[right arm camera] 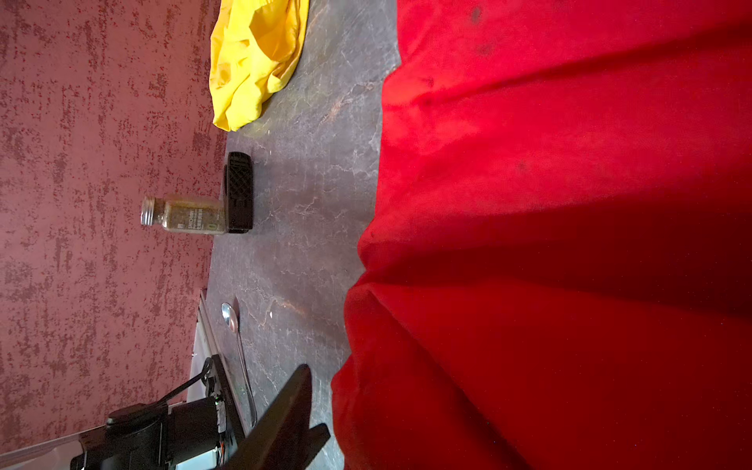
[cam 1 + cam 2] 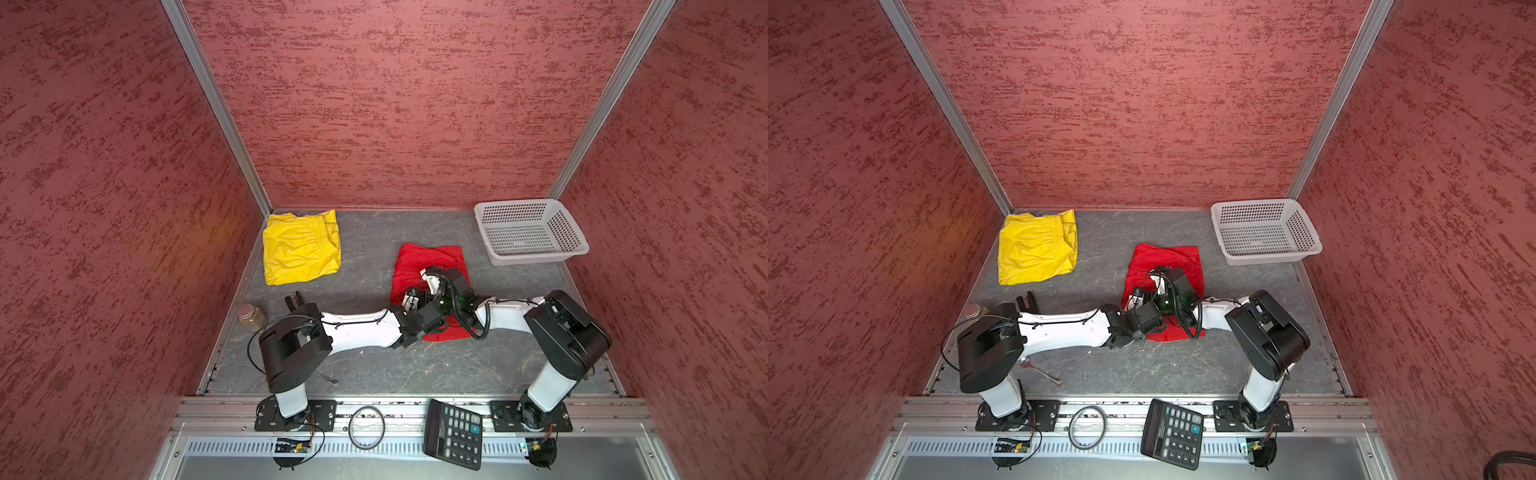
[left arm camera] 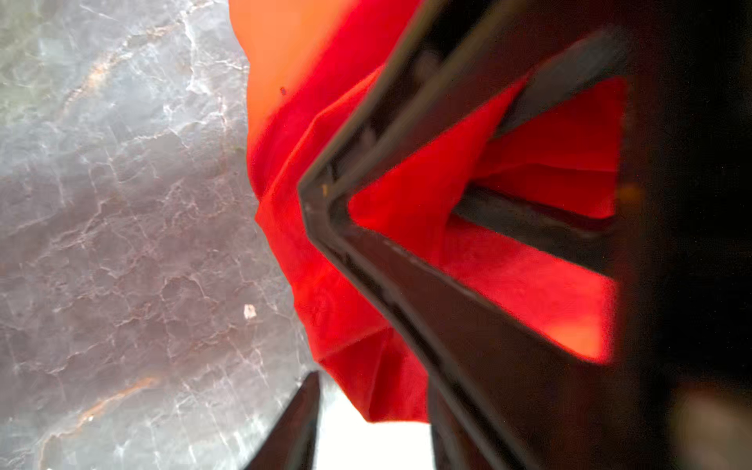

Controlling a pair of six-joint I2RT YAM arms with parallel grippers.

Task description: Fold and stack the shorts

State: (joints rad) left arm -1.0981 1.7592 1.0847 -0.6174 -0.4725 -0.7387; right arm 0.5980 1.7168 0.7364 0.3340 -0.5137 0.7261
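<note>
The yellow shorts (image 2: 301, 249) lay folded in the far-left corner of the table (image 2: 365, 257), well apart from the red shorts (image 2: 430, 257) near the middle. Both pincers were down on the red pair. The left gripper (image 2: 411, 297) had cloth bunched between its fingers, and the right gripper (image 2: 428, 273) was just beside it. The left wasn't clamped yet; I couldn't tell whether the right was. The white basket (image 2: 530, 230) sat far right.
</note>
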